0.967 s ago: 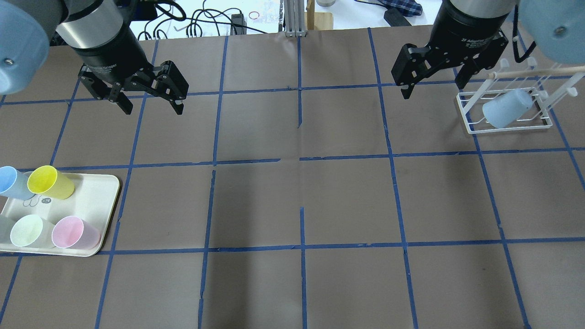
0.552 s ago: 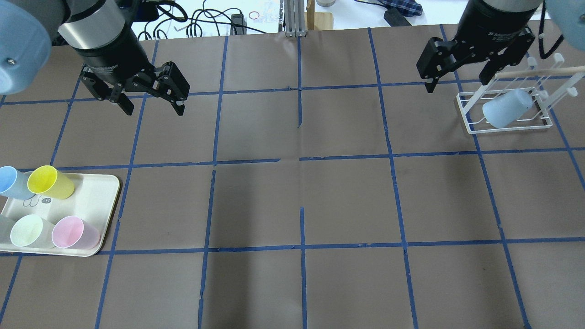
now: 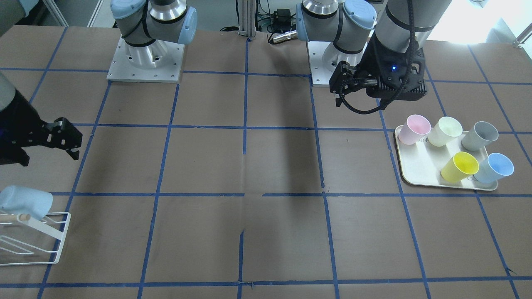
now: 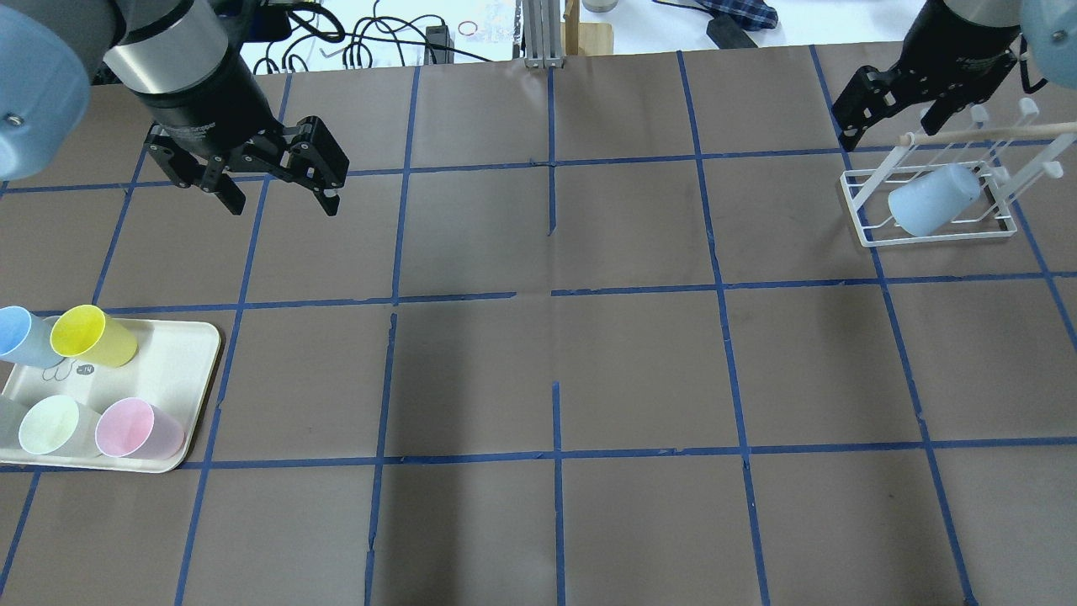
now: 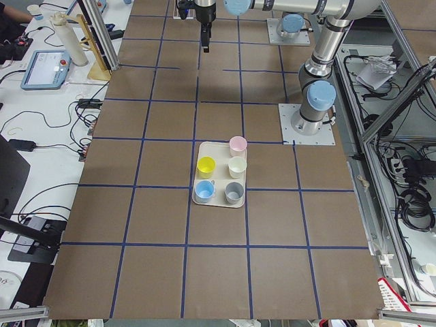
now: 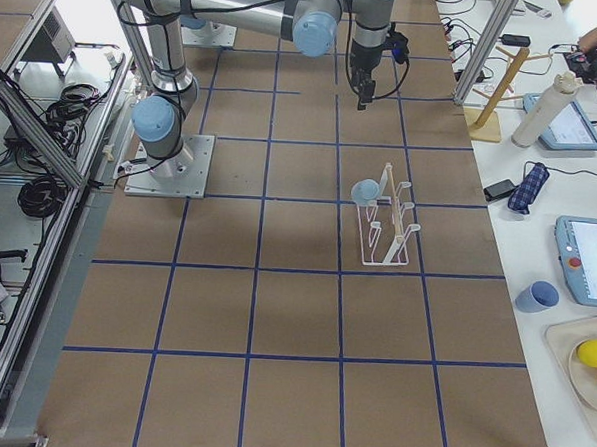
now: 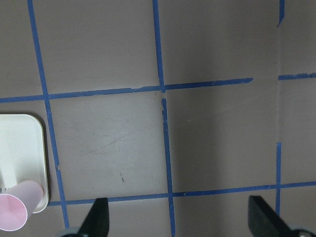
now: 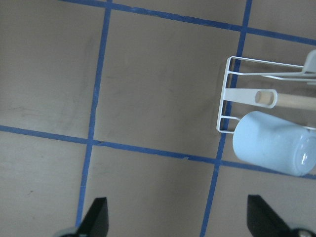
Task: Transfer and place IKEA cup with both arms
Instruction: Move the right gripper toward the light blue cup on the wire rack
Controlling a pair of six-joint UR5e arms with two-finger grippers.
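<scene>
The pale blue IKEA cup [image 4: 930, 202] hangs upside down and tilted on a peg of the white wire rack [image 4: 858, 210] at the far right. It also shows in the front view [image 3: 25, 201] and the right wrist view [image 8: 271, 148]. My right gripper [image 4: 883, 130] is open and empty, behind and above the rack, apart from the cup. My left gripper [image 4: 282, 204] is open and empty, above the table at the back left, well behind the tray.
A cream tray [image 4: 168, 370] at the left front holds a yellow cup [image 4: 88, 335], a second blue cup [image 4: 21, 332], a green cup [image 4: 50, 425], a pink cup [image 4: 135, 427] and a grey cup [image 3: 480, 135]. Brown paper with blue tape lines covers the table.
My right gripper has moved to the right and toward the table's back, closer to the rack. The cup stays on the rack. My left gripper has barely moved.
</scene>
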